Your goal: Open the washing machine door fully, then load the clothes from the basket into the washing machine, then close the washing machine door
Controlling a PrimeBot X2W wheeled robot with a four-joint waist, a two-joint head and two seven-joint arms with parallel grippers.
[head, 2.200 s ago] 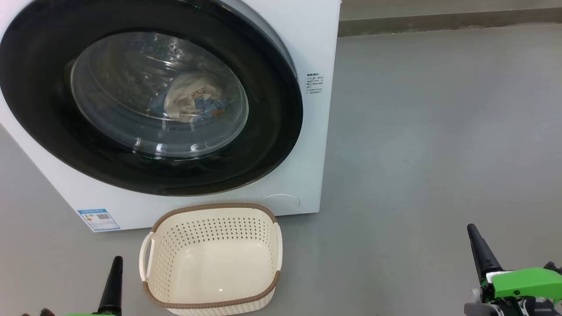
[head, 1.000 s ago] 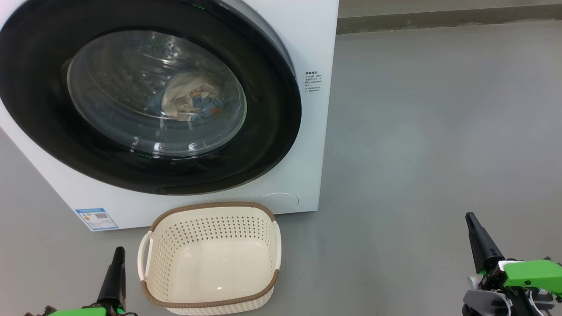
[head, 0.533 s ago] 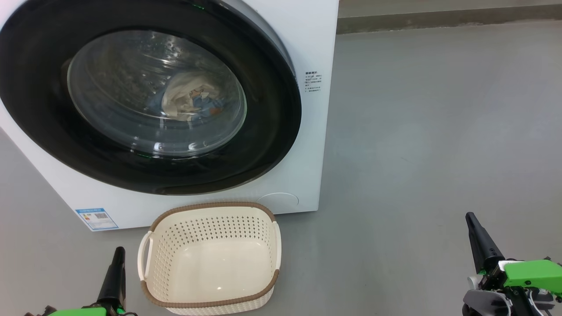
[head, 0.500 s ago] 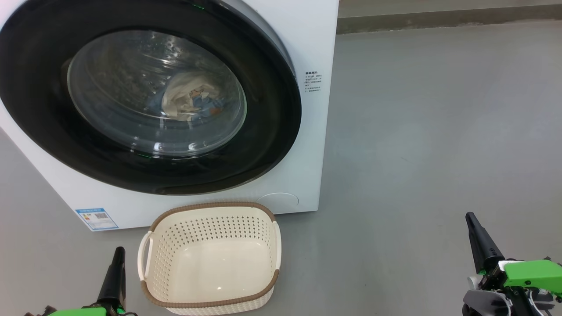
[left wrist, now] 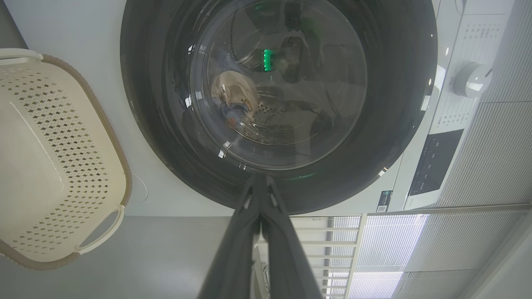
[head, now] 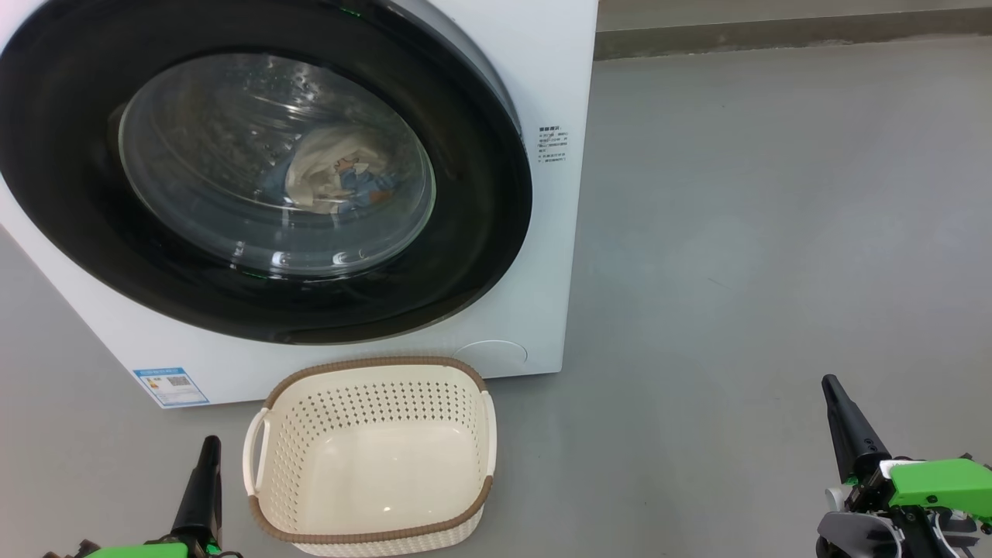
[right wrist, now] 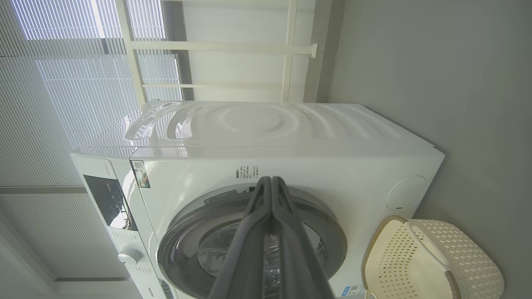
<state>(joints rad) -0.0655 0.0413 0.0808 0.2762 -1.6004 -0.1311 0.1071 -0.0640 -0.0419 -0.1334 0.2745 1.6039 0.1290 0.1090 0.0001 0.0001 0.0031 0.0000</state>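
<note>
The white washing machine [head: 542, 232] stands at upper left with its round black door [head: 480, 256] shut flat against its front. Through the glass window the clothes [head: 341, 178], cream and blue bear-print cloth, lie inside the drum. The cream basket [head: 372, 457] sits on the floor before the machine, with nothing in it. My left gripper [head: 208, 446] is shut, low at the basket's left side. My right gripper [head: 831, 384] is shut, far off at the lower right. The left wrist view shows the door [left wrist: 395, 124], clothes [left wrist: 235, 93] and basket [left wrist: 62, 166]; the right wrist view shows the machine [right wrist: 332, 166] and basket [right wrist: 432, 261].
Grey floor [head: 775, 232] spreads wide to the right of the machine, up to a dark baseboard [head: 775, 35] at the back. A blue label [head: 170, 386] marks the machine's lower left corner. The control panel with a knob [left wrist: 469, 79] is on the machine's top front.
Since 2.2 s ago the head camera shifted slightly and both grippers rose a little in the picture. Over the last second nothing has moved.
</note>
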